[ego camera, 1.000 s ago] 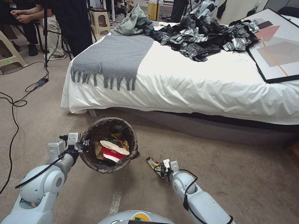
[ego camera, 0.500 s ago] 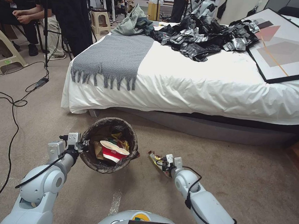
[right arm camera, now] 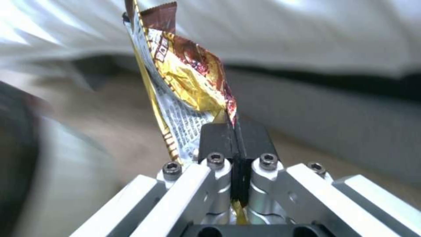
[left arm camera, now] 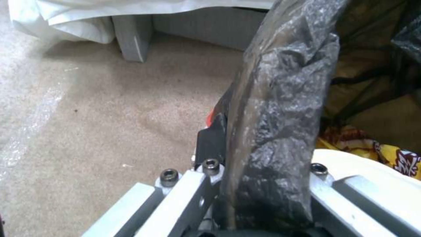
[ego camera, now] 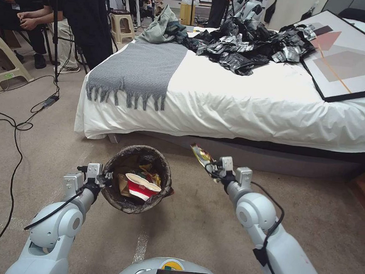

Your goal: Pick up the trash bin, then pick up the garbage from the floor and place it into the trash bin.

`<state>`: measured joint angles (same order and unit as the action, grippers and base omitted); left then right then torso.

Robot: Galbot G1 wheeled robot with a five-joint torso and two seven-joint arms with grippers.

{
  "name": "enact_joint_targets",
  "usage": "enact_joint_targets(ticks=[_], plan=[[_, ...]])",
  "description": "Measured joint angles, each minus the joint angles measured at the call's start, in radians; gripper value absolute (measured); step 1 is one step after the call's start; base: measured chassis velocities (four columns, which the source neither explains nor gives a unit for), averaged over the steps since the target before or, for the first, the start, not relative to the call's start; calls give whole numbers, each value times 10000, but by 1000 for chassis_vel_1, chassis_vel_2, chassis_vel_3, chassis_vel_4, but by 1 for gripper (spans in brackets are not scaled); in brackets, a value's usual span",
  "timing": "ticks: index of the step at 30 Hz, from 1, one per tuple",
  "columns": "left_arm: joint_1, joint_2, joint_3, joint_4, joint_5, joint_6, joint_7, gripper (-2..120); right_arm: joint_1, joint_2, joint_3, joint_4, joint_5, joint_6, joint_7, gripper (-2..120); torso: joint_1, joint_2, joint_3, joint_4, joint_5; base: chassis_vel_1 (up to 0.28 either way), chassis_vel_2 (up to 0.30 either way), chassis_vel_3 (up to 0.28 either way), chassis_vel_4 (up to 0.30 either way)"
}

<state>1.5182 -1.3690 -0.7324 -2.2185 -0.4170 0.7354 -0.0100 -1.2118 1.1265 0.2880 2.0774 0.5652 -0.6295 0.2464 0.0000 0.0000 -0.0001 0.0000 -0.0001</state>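
the left gripper (ego camera: 102, 180) is clamped on the near-left rim of the trash bin (ego camera: 137, 180), 1 finger either side of the dark liner (the left wrist view has the crumpled plastic pinched between them), and holds the bin up off the carpet (ego camera: 209, 224) in front of the bed (ego camera: 237, 99). inside the bin lie a red-and-white paper cup (ego camera: 140, 187), a tan paper bag (ego camera: 123, 185) and yellow wrappers.

the right gripper (ego camera: 214, 170) is closed on 1 yellow-brown snack wrapper (ego camera: 202, 155), gripped by its lower edge so it stands up above the fingers; it hangs in the air to the right of the bin, beyond the rim rather than over the opening.

the step in hand looks like the carry of this piece to the bin. the next move calls for bringing the right gripper across until the wrapper is over the bin's mouth, then releasing; a light wrapper may flutter or cling, so a low, centred drop seems wise.
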Motion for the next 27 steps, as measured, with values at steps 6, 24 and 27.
enact_joint_targets(ticks=[6,24,27], plan=[[23,-39,-4,-16,102,0,53,0,1140,-806,-699,1798,1473,-591,479,0,0,0,0,0,2,0,0,0,0],[-7,-304,-43,234,340,0,196,0,4679,-1626,-4646,597,3403,-1048,56,0,0,0,2,0,1,0,0,0,0],[-52,-286,-37,246,341,-1,196,0,4801,-1428,-5225,90,3169,-1003,47,0,0,0,2,-1,0,0,0,0,0]])
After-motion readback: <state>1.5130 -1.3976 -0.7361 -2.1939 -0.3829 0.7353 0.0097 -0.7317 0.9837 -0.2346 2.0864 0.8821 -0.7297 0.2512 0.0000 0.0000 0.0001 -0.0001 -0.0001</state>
